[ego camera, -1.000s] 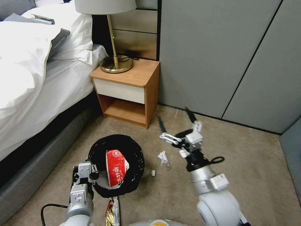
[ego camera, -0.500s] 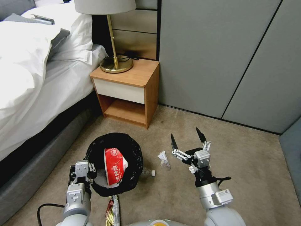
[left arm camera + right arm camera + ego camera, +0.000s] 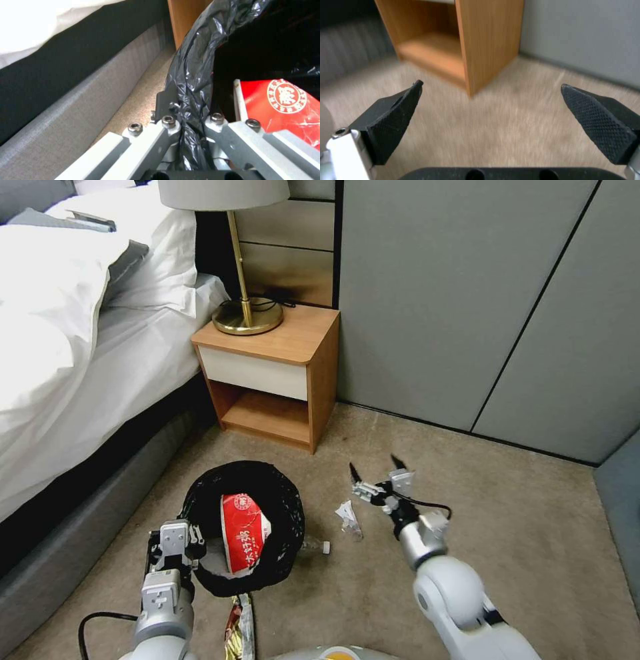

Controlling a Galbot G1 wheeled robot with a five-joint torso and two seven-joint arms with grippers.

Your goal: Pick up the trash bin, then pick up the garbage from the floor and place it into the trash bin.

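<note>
Jaws of left gripper (image 3: 191, 125) hidden by trash bin (image 3: 200, 527) liner.

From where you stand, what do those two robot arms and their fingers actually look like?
Both arms are smooth silver-grey tubes with rounded joints. The left gripper has a boxy silver metal frame with bolt heads, and a black cable loops beside its arm. The right gripper has a pale metal linkage ending in two pointed black fingers with a dimpled, rubbery texture. A thin black cable curls along its wrist.
</note>
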